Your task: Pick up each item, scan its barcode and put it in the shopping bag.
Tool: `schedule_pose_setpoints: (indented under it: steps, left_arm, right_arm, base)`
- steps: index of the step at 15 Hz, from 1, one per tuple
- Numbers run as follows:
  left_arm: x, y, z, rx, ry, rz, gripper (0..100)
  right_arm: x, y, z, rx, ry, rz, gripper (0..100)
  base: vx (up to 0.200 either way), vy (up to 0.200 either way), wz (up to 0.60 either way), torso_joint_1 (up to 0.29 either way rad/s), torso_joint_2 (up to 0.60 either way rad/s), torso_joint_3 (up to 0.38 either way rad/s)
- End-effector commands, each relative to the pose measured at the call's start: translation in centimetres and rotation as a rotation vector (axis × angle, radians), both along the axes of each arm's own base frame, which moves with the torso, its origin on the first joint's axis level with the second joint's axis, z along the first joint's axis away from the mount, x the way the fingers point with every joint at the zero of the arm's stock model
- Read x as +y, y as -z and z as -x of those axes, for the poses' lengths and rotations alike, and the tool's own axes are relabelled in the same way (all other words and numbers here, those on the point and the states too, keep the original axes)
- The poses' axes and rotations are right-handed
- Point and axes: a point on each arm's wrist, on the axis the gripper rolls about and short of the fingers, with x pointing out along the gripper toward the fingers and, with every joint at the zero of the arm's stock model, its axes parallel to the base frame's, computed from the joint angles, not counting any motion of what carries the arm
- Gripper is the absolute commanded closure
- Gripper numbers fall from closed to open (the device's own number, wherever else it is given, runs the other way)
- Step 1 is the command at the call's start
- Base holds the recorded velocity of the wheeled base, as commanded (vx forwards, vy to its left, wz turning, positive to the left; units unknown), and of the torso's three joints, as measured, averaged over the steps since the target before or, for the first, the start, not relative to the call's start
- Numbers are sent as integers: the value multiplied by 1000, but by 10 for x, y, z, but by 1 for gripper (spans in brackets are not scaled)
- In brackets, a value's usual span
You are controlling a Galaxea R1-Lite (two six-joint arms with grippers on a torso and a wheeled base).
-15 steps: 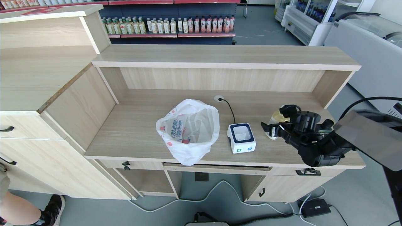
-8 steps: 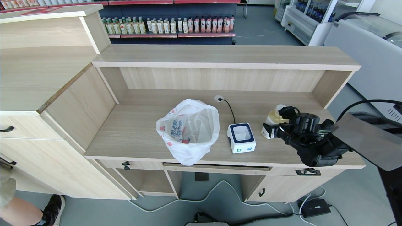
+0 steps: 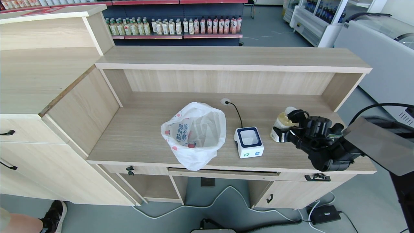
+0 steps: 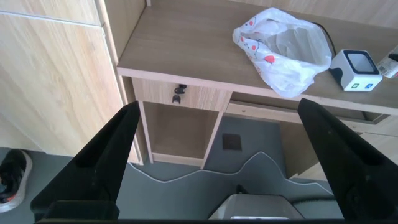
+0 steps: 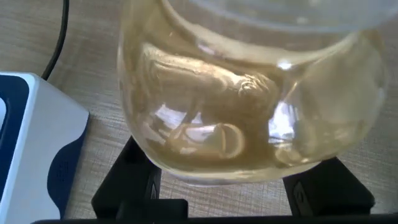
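A clear bottle (image 3: pixel 280 123) of pale yellow drink with a white cap stands tilted at the right of the wooden counter (image 3: pixel 142 136). My right gripper (image 3: pixel 278 134) is shut on its lower part. In the right wrist view the bottle (image 5: pixel 249 93) sits just above the counter between the dark fingers (image 5: pixel 134 186). The white and blue barcode scanner (image 3: pixel 248 141) lies just left of the bottle. Further left stands the open white shopping bag (image 3: pixel 194 134). My left gripper (image 4: pixel 217 106) hangs open and holds nothing, low in front of the counter's left end.
The scanner's black cable (image 3: pixel 236 113) runs back to a hole in the counter. A raised back shelf (image 3: pixel 233 58) and side walls enclose the counter. Drawers and cables are below the front edge. Bare counter lies left of the bag.
My right gripper has closed its fingers on the bottle, which now leans with its cap showing. The bag, the scanner and the left arm have stayed put.
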Motion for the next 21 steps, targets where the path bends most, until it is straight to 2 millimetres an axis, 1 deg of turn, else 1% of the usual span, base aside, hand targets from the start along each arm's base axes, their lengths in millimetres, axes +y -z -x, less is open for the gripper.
schedule_pose_setpoints:
  steps: [1, 2, 3, 5, 6, 8, 10, 11, 12, 13, 14, 16, 18, 20, 21]
  left_arm:
    - [0, 0, 0, -1, -1, 0, 0]
    - [0, 0, 0, -1, -1, 0, 0]
    - [0, 0, 0, -1, 0, 0, 0]
    - [0, 0, 0, -1, -1, -1, 0]
    - [0, 0, 0, -1, -1, 0, 0]
    - [0, 0, 0, -1, -1, 0, 0]
    - [0, 0, 0, -1, -1, 0, 0]
    - [0, 0, 0, 1, 0, 0, 0]
    - [0, 0, 0, 1, -1, 0, 0]
    - [0, 0, 0, -1, -1, 0, 0]
    - [0, 0, 0, -1, -1, 0, 0]
    - [0, 0, 0, -1, -1, 0, 0]
    - [0, 0, 0, -1, -1, 0, 0]
    - [0, 0, 0, -1, -1, 0, 0]
    - [0, 0, 0, -1, 0, 0, 0]
  right_arm:
    - [-2, 1, 0, 0, 8, 11, 100]
    - [-5, -1, 1, -12, 11, 19, 100]
    - [-8, -7, 4, -33, 16, 14, 100]
    - [-13, -35, 18, -44, 23, -29, 100]
    - [-13, -43, 23, -36, 16, -52, 100]
    - [-16, -111, 59, 34, -59, -167, 100]
    - [-19, -168, 97, 65, -191, -293, 100]
    - [-20, -189, 116, 71, -283, -334, 100]
    - [-23, -204, 136, 82, -392, -368, 100]
    - [-26, -215, 162, 106, -533, -408, 100]
    - [-26, -219, 184, 124, -643, -429, 100]
    - [-19, -230, 230, 163, -848, -473, 100]
    - [-10, -238, 267, 203, -1027, -492, 100]
    - [4, -243, 290, 231, -1137, -496, 100]
    - [10, -245, 296, 243, -1172, -502, 100]
  base:
    - [0, 0, 0, 0, 0, 0]
    - [0, 0, 0, 0, 0, 0]
    - [0, 0, 0, 0, 0, 0]
    - [0, 0, 0, 0, 0, 0]
    - [0, 0, 0, 0, 0, 0]
    - [0, 0, 0, 0, 0, 0]
    - [0, 0, 0, 0, 0, 0]
    - [0, 0, 0, 0, 0, 0]
    - [0, 0, 0, 0, 0, 0]
    - [0, 0, 0, 0, 0, 0]
    - [0, 0, 0, 0, 0, 0]
    - [0, 0, 0, 0, 0, 0]
    - [0, 0, 0, 0, 0, 0]
    - [0, 0, 0, 0, 0, 0]
    - [0, 0, 0, 0, 0, 0]
